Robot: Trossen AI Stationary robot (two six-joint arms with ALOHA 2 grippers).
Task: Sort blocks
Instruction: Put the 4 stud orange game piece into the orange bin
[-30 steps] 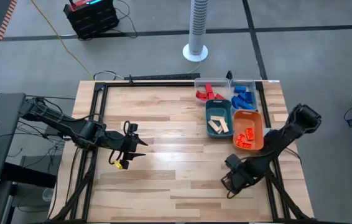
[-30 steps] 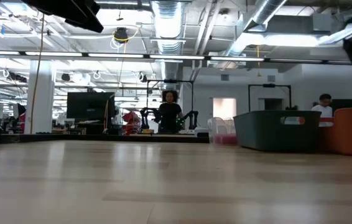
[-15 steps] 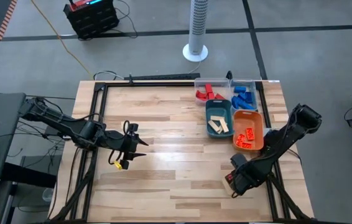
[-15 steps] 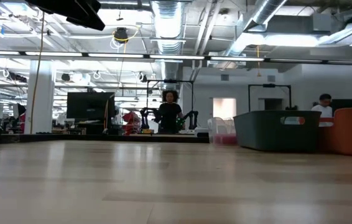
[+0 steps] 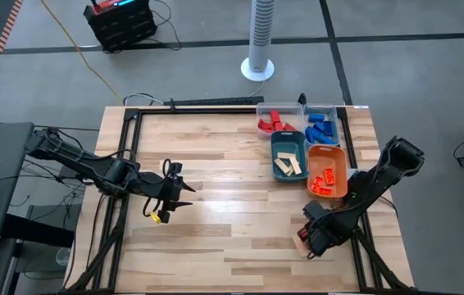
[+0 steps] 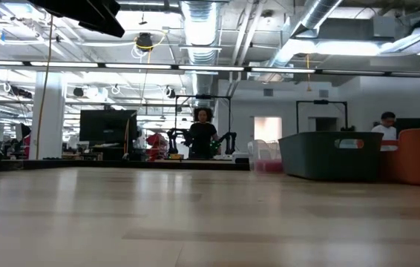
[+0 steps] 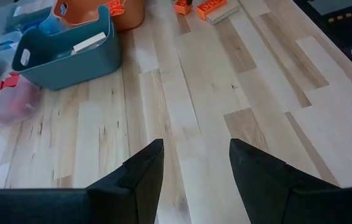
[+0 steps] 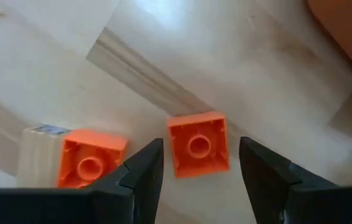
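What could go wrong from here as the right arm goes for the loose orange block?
1. The right gripper has open jaws around one orange block; a second orange block beside a tan block lies close by and could get knocked.
2. The orange tray is near, so the lift could clip it.

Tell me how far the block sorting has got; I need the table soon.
Mostly done: red, blue, tan and orange blocks lie in their trays. The open right gripper straddles an orange block on the table, ungripped. Another orange block and a tan block remain. The left gripper waits open.
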